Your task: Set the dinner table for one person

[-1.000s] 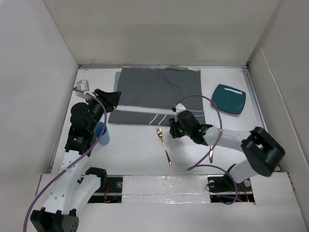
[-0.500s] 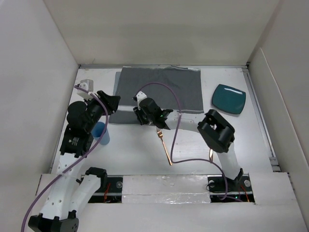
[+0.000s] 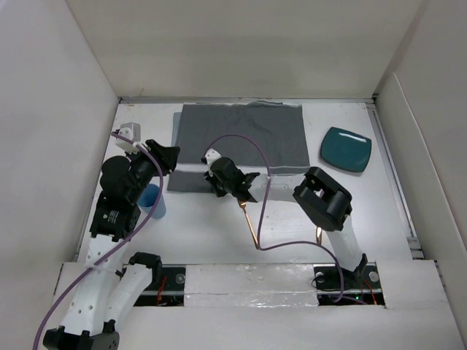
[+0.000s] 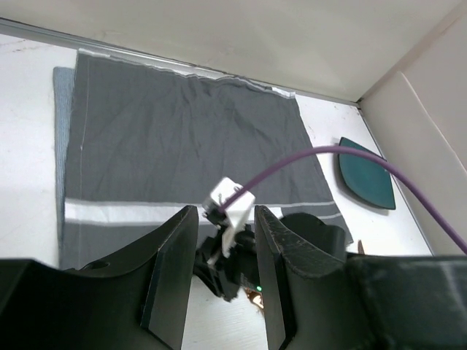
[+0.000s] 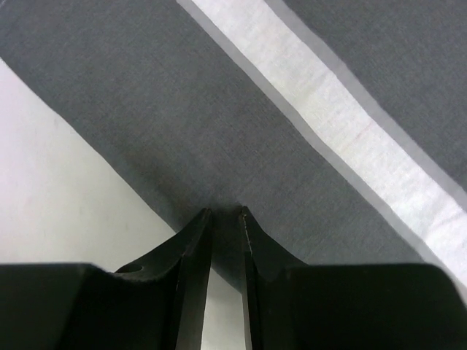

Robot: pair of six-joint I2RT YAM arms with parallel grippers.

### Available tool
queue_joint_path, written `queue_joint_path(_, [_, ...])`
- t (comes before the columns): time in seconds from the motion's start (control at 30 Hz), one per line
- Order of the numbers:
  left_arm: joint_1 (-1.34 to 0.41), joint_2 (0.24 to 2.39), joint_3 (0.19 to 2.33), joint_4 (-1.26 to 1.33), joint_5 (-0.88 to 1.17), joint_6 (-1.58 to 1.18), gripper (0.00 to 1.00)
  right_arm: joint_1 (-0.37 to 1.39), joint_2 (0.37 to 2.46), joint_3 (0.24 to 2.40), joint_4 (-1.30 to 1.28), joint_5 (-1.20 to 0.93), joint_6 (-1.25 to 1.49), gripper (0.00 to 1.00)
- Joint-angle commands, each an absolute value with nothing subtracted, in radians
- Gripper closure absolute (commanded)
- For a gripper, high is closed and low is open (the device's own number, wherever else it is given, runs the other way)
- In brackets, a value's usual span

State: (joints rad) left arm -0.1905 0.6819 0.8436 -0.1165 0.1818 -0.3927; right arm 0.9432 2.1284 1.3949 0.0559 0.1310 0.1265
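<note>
Table (image 3: 204,233) is carrying everything, spreading white and flat under both arms, with the grey placemat (image 3: 281,131) lying toward its far side. The right tool (image 5: 224,213) is pressing down at the placemat's near edge. Its fingers are drawn almost together with only a thin slit showing, and I cannot tell whether cloth is caught in that slit. The left tool (image 4: 224,219) is hovering near the placemat's left corner, its fingers spread with nothing between them.

I am judging these to be the risks. If the right tool is gripping only a small pinch of cloth, any pull is likely to bunch the placemat or swing it askew rather than slide it flat. The fork (image 3: 249,219) is lying just beside that tool, so a sideways sweep is risking a knock. The purple cable (image 3: 241,136) is looping over the cloth and could be snagging. The blue cup (image 3: 154,202) is sitting under the left arm, where a lowering link could be tipping it.
</note>
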Motion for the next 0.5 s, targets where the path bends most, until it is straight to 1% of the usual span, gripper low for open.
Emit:
queue_joint_path(0.0, [-0.196,0.669,0.839,-0.081,0.195,-0.377,0.66,0.968,2.06,1.276,0.043,0.11,0.115,0.74])
queue_joint_path(0.07, [-0.196,0.663,0.839,-0.078,0.195,-0.383,0.66,0.968,2.03,1.24,0.046,0.118,0.109,0.74])
queue_joint_path(0.13, [-0.196,0.67,0.842,-0.081,0.187,-0.382,0.66,0.968,2.014,1.235,0.043,0.12,0.104,0.71])
queue_joint_path(0.17, [-0.196,0.669,0.844,-0.084,0.181,-0.382,0.66,0.968,2.01,1.245,0.043,0.114,0.1,0.65])
queue_joint_path(0.27, [-0.187,0.655,0.844,-0.084,0.163,-0.383,0.66,0.968,1.994,1.297,0.035,0.081,0.094,0.57])
queue_joint_path(0.37, [-0.178,0.65,0.848,-0.094,0.134,-0.385,0.66,0.968,1.988,1.348,0.035,0.057,0.091,0.54])
queue_joint_path(0.47, [-0.178,0.643,0.844,-0.086,0.14,-0.387,0.66,0.968,2.026,1.393,0.035,0.049,0.098,0.54])
